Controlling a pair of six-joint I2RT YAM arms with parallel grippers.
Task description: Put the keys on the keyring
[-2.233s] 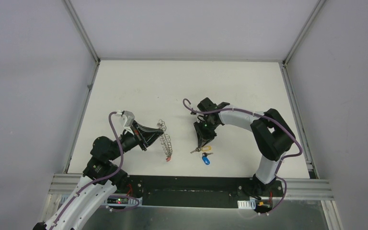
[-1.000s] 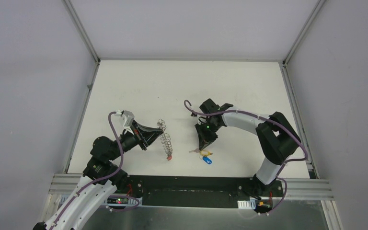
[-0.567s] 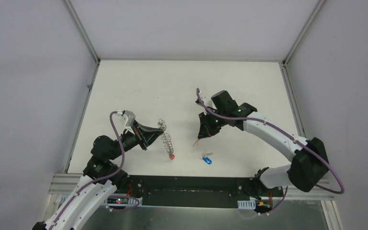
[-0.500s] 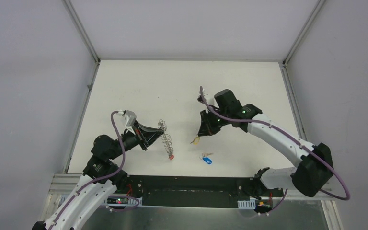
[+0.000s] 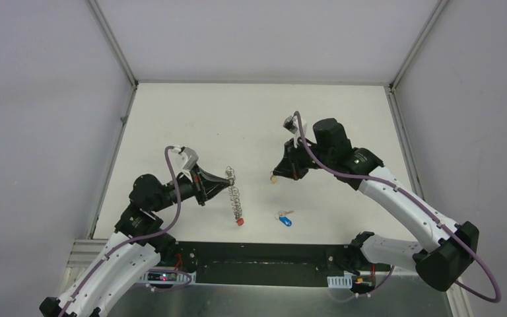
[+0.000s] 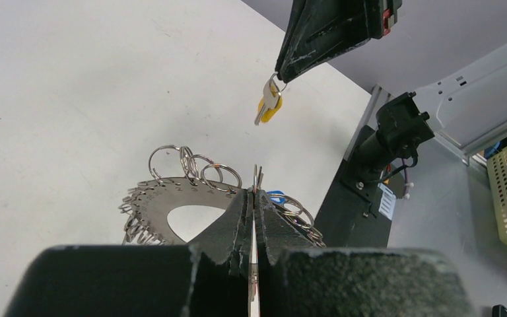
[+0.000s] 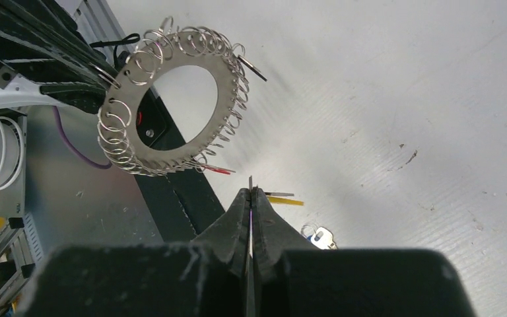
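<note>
yellow key lifted, on its way to the keyring

- change: the right claw (image 5: 276, 176) has come up off the table (image 5: 191, 119) with the yellow key (image 6: 270, 105) and swung away from the blue key (image 5: 284, 220), which stays flat on the table near the front edge. the left claw (image 6: 254, 195) has kept the keyring (image 5: 236, 198) at about the same place.
- meaning: pick-up of the first key looks done. threading is not yet begun and the blue key is still to fetch.
- claws: right is pinched shut on the yellow key, seemingly by its small loop, though the pinch point is too small to be sure. left is clamped shut on the keyring's rim.
- places, top view: the yellow key dangles at 7 o'clock just under the right claw's tip. the keyring sits at 8 o'clock from it, near but apart. the blue key is at 6 o'clock, well below. a red key (image 5: 239, 222) hangs at the keyring's 6 o'clock end.
</note>
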